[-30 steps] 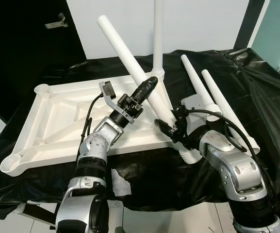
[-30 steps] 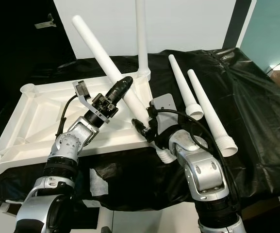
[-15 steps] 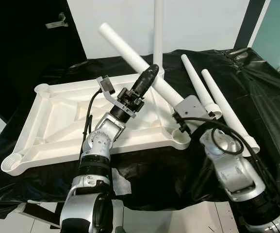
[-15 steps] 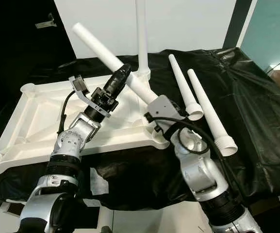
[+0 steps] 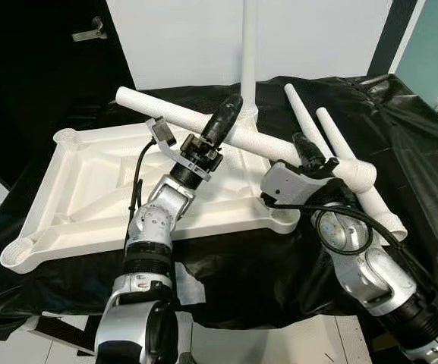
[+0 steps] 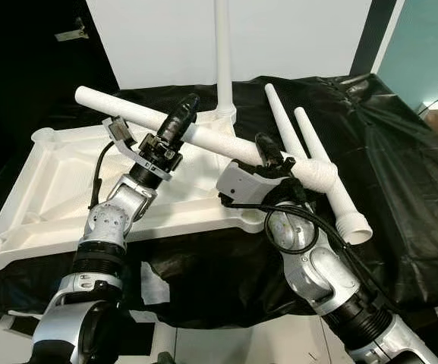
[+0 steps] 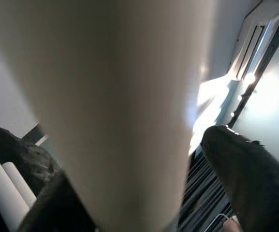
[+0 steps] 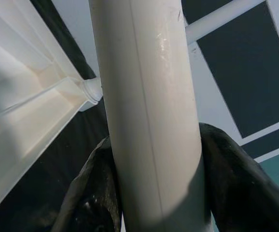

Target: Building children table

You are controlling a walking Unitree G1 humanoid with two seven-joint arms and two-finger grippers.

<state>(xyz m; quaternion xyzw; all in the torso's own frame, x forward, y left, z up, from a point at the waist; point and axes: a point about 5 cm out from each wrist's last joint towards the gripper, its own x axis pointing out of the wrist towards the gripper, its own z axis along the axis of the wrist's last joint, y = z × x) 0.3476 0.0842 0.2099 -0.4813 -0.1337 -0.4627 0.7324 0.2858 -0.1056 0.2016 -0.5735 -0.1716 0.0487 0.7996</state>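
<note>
An upside-down white tabletop lies on black cloth. One white leg stands upright in its far right corner. Both grippers hold a second white leg almost level above the tabletop, wide end to the right. My left gripper is shut on its middle. My right gripper is shut on it near the wide end. In the left wrist view the held leg runs past a black finger. In the right wrist view the held leg sits between both fingers.
Two loose white legs lie side by side on the black cloth to the right. Open leg sockets show at the near right corner, near left corner and far left corner. A dark door stands at the back left.
The held leg swung from steeply tilted to almost level. Its wide end rose from below the near right corner, and the right gripper lifted with it.
</note>
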